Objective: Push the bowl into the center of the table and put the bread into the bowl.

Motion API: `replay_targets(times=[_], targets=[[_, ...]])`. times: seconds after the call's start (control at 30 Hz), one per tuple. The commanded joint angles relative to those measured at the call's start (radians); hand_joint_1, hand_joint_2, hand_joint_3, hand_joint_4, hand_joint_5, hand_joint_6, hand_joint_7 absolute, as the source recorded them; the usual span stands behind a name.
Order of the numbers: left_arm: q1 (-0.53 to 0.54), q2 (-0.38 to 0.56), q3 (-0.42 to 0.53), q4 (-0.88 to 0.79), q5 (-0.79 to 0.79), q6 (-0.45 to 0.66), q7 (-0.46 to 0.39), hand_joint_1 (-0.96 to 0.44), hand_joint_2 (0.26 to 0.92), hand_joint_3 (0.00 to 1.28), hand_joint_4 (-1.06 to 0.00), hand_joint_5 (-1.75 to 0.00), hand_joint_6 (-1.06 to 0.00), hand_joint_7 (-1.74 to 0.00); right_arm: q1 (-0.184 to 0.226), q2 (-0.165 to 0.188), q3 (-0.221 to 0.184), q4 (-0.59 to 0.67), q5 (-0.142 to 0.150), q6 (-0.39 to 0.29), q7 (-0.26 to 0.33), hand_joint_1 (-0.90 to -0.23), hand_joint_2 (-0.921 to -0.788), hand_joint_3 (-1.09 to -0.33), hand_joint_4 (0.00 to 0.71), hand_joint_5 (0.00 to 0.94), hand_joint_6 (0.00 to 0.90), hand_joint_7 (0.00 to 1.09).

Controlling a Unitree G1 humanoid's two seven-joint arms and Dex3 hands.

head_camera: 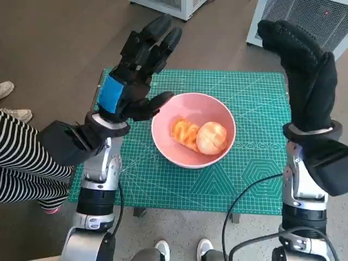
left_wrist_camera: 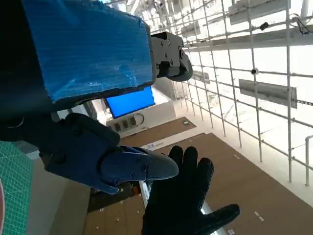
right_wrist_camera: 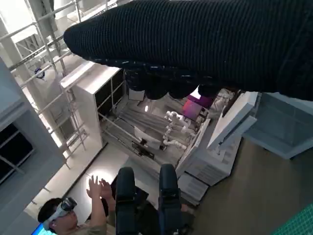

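The bowl [head_camera: 193, 130] sat mid-bench with the bread [head_camera: 199, 135] inside; task looked done. Left hand [head_camera: 136, 73] and right hand [head_camera: 304, 70] hung above it, fingers apart, empty.

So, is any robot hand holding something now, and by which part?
Nothing is held. The left robot hand and right robot hand are both raised and empty; the two bread pieces lie in the round pink bowl.

Small table [head_camera: 101, 87], green cutting mat [head_camera: 261, 109], pink bowl [head_camera: 163, 138]
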Motion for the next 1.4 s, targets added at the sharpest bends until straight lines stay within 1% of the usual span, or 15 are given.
replay_targets(times=[0.03, 0.57, 0.87, 1.03, 1.07, 1.1, 1.13, 1.17, 1.2, 1.27, 1.4], targets=[[0.012, -0.010, -0.007, -0.030, -0.003, 0.021, 0.010, -0.62, 0.921, 0.32, -0.18, -0.01, 0.00, -0.47, 0.014, -0.005, 0.006, 0.009, -0.005, 0.006, 0.003, -0.754, -0.921, -0.747, 0.172, 0.002, -0.001, 0.58], [0.030, -0.001, -0.004, -0.056, -0.012, 0.039, 0.004, -0.61, 0.921, 0.30, -0.16, 0.00, 0.00, -0.45, 0.018, -0.001, 0.010, 0.004, -0.004, 0.016, -0.002, -0.761, -0.921, -0.747, 0.172, 0.001, -0.001, 0.57], [0.037, -0.003, 0.001, -0.068, -0.025, 0.050, 0.003, -0.58, 0.914, 0.23, -0.16, 0.00, 0.00, -0.44, 0.023, 0.005, 0.014, 0.007, -0.003, 0.010, -0.002, -0.765, -0.921, -0.747, 0.173, 0.002, -0.001, 0.57], [0.040, -0.002, 0.011, -0.057, -0.031, 0.033, -0.003, -0.55, 0.915, 0.21, -0.16, -0.01, 0.00, -0.45, 0.028, 0.006, 0.014, 0.004, -0.002, 0.010, -0.003, -0.765, -0.921, -0.747, 0.173, 0.002, -0.001, 0.57], [0.040, -0.002, 0.014, -0.054, -0.034, 0.030, -0.006, -0.49, 0.911, 0.20, -0.16, -0.01, 0.00, -0.46, 0.029, 0.006, 0.015, 0.004, -0.001, 0.010, -0.003, -0.766, -0.921, -0.747, 0.173, 0.002, -0.001, 0.57], [0.041, -0.003, 0.019, -0.049, -0.038, 0.021, -0.007, -0.47, 0.910, 0.20, -0.16, -0.01, 0.00, -0.46, 0.029, 0.005, 0.014, 0.005, -0.001, 0.010, -0.002, -0.766, -0.921, -0.747, 0.173, 0.002, -0.001, 0.57], [0.041, -0.005, 0.023, -0.045, -0.041, 0.014, -0.009, -0.39, 0.905, 0.19, -0.18, -0.01, 0.00, -0.49, 0.030, 0.005, 0.014, 0.005, 0.000, 0.010, -0.002, -0.766, -0.921, -0.747, 0.173, 0.002, -0.001, 0.57], [0.042, -0.007, 0.029, -0.038, -0.045, 0.002, -0.011, -0.35, 0.904, 0.18, -0.18, -0.01, 0.00, -0.50, 0.031, 0.005, 0.014, 0.006, 0.000, 0.010, -0.003, -0.766, -0.921, -0.747, 0.173, 0.002, -0.001, 0.57], [0.042, -0.009, 0.032, -0.033, -0.048, -0.006, -0.013, -0.28, 0.902, 0.18, -0.19, -0.02, 0.00, -0.53, 0.032, 0.006, 0.014, 0.006, 0.000, 0.009, -0.003, -0.766, -0.921, -0.747, 0.173, 0.002, -0.001, 0.57], [0.041, -0.013, 0.036, -0.022, -0.051, -0.025, -0.015, -0.20, 0.899, 0.17, -0.21, -0.03, 0.00, -0.56, 0.033, 0.006, 0.015, 0.006, 0.000, 0.009, -0.003, -0.765, -0.921, -0.748, 0.173, 0.002, -0.001, 0.57], [0.038, -0.023, 0.038, 0.005, -0.049, -0.067, -0.016, -0.15, 0.897, 0.16, -0.23, -0.04, 0.00, -0.58, 0.035, 0.008, 0.015, 0.007, 0.001, 0.009, -0.003, -0.764, -0.921, -0.748, 0.173, 0.001, -0.001, 0.57]])
